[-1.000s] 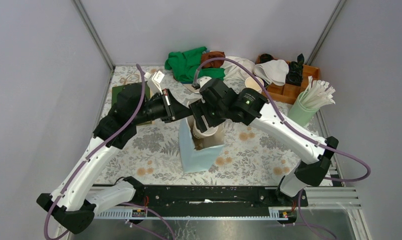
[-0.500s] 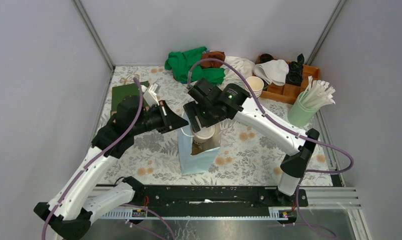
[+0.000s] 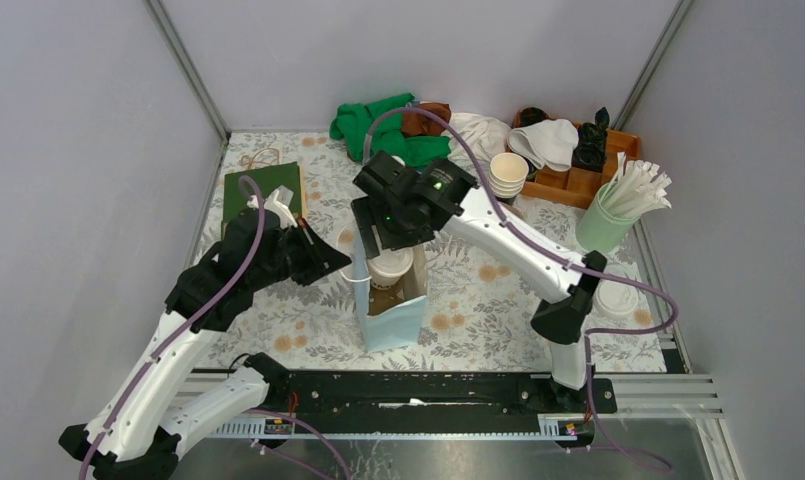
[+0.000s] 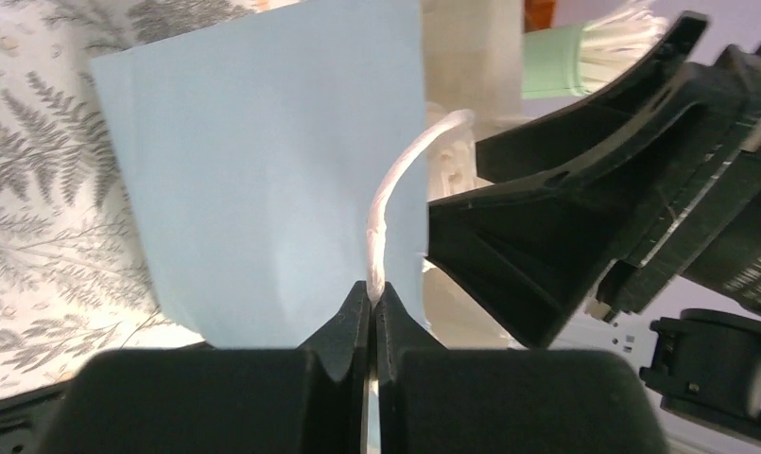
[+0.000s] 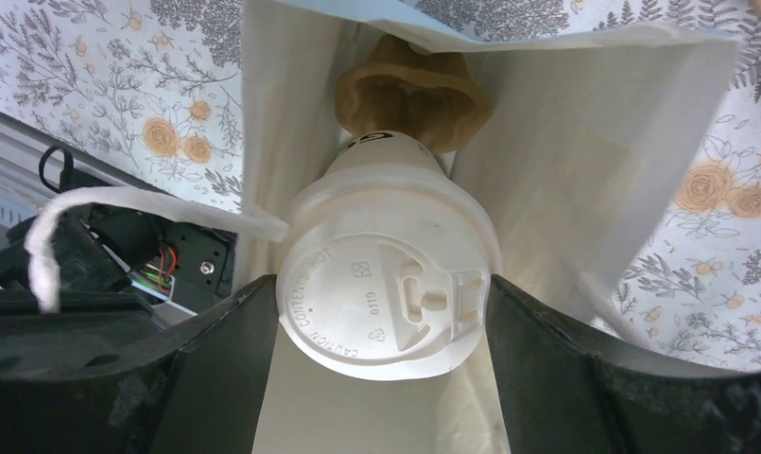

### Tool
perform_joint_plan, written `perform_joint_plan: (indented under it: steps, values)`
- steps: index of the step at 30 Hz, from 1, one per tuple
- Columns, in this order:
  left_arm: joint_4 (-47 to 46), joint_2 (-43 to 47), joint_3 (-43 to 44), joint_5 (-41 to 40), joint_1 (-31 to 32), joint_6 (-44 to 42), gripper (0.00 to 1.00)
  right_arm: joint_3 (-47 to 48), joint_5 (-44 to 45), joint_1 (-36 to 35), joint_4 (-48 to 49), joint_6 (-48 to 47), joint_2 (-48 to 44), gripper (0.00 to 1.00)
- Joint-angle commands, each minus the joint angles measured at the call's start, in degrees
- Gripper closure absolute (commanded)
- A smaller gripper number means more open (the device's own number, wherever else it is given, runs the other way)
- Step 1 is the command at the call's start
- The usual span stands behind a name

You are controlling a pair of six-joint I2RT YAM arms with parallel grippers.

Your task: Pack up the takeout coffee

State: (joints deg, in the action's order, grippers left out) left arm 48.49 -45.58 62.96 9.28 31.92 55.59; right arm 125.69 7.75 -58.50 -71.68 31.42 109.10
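Observation:
The takeout coffee (image 3: 390,266), a pale paper cup with a white lid (image 5: 386,298), sits upright inside the open pale blue paper bag (image 3: 393,322). My right gripper (image 3: 389,243) reaches down into the bag, and its two fingers press on either side of the lid in the right wrist view (image 5: 381,286). Below the cup, a brown moulded pulp tray (image 5: 409,90) lies at the bag's bottom. My left gripper (image 3: 342,262) is shut on the bag's white cord handle (image 4: 395,180) and holds the bag's left side (image 4: 263,170); its fingertips meet on the cord (image 4: 371,289).
A stack of lidless cups (image 3: 507,172) stands behind the bag on the right. A wooden box (image 3: 578,170), a green holder of white sticks (image 3: 618,212), green cloth (image 3: 378,125), white cloth (image 3: 543,140), a green folder (image 3: 263,185) and a loose lid (image 3: 616,298) surround it.
My right gripper has moved left and lower with the cup, deeper into the bag. My left gripper has drawn back to the left with the handle, and the bag has shifted slightly left.

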Motion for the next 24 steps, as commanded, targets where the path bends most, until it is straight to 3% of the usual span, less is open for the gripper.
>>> perform_joint_plan:
  steps: [1, 17, 24]
  values:
    - [4.9, 0.4, 3.9, -5.0, 0.2, 0.2, 1.00, 8.8, 5.0, -3.0, -8.5, 5.7, 6.0, 0.53]
    - [16.2, -0.2, 9.4, -15.6, 0.2, -2.8, 1.00, 3.6, 9.1, -6.2, -6.9, 12.1, 5.4, 0.54]
    - [16.6, -0.2, 10.3, -16.1, 0.2, -2.8, 1.00, -1.1, 7.9, -6.7, -4.7, 13.0, 5.0, 0.54]
